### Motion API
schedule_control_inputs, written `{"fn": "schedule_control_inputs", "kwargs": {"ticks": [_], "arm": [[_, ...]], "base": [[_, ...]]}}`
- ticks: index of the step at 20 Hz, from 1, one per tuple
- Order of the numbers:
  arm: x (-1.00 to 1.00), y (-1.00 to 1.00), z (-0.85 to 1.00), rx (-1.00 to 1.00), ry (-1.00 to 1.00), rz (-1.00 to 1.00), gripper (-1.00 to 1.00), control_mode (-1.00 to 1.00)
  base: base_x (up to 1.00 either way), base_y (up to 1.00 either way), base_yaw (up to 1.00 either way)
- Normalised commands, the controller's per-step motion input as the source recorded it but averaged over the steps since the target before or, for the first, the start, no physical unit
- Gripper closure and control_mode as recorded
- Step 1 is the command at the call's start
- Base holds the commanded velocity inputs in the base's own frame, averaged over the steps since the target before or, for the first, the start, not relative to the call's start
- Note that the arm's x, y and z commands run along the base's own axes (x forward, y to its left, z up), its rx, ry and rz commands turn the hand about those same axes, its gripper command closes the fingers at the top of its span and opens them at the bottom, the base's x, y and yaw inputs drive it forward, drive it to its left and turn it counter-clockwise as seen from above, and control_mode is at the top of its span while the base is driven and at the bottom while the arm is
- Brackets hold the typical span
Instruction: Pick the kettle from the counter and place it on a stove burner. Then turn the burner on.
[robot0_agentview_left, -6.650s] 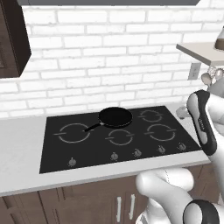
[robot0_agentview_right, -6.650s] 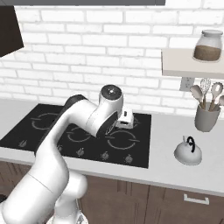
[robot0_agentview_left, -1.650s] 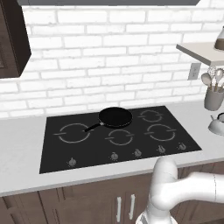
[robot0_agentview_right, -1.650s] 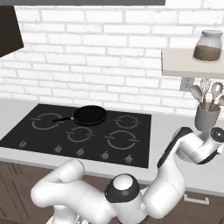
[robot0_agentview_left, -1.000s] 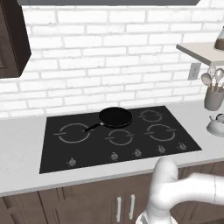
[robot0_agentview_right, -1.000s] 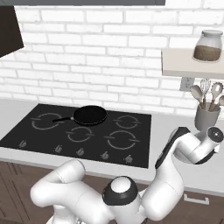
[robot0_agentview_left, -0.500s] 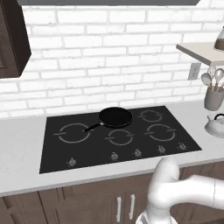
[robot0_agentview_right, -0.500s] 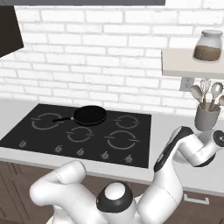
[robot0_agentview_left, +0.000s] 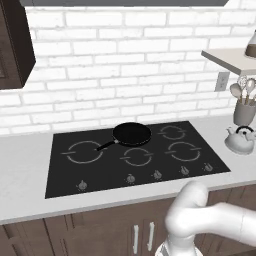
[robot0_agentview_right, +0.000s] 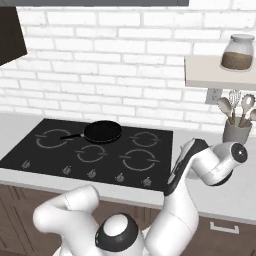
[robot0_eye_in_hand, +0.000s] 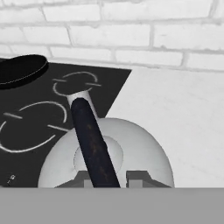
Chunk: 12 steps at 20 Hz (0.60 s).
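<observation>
Kettle (robot0_agentview_left: 240, 140), squat, domed and pale grey-white with a dark arched handle, hangs just above the smooth pale surface (robot0_agentview_left: 25, 165) just right of the black glass cooktop (robot0_agentview_left: 60, 170). The gripper (robot0_eye_in_hand: 111, 178) is clenched on its handle. A round black frying pan (robot0_agentview_left: 131, 133) rests at the cooktop's far middle. A grey utensil cup (robot0_agentview_left: 244, 112) stands just behind the kettle, below a shelf (robot0_agentview_right: 215, 75) holding a jar (robot0_agentview_right: 239, 52).

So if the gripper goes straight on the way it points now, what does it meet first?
The kettle. The fingers of the gripper are already closed at its dark handle, so going further would probably just press it onto the dome right below.
</observation>
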Motion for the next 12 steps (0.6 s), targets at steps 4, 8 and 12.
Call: {"fn": "schedule_control_inputs", "kwargs": {"ticks": [4, 8, 12], "arm": [[0.0, 0.83, 0.18, -0.08, -0.12, 0.08, 1.0, -1.0], [0.0, 0.82, 0.18, -0.08, -0.11, 0.08, 1.0, -1.0], [-0.02, 0.78, 0.27, -0.08, -0.07, 0.06, 1.0, -1.0]], "base": [[0.0, 0.0, 0.0], [0.0, 0.0, 0.0], [0.0, 0.0, 0.0]]}}
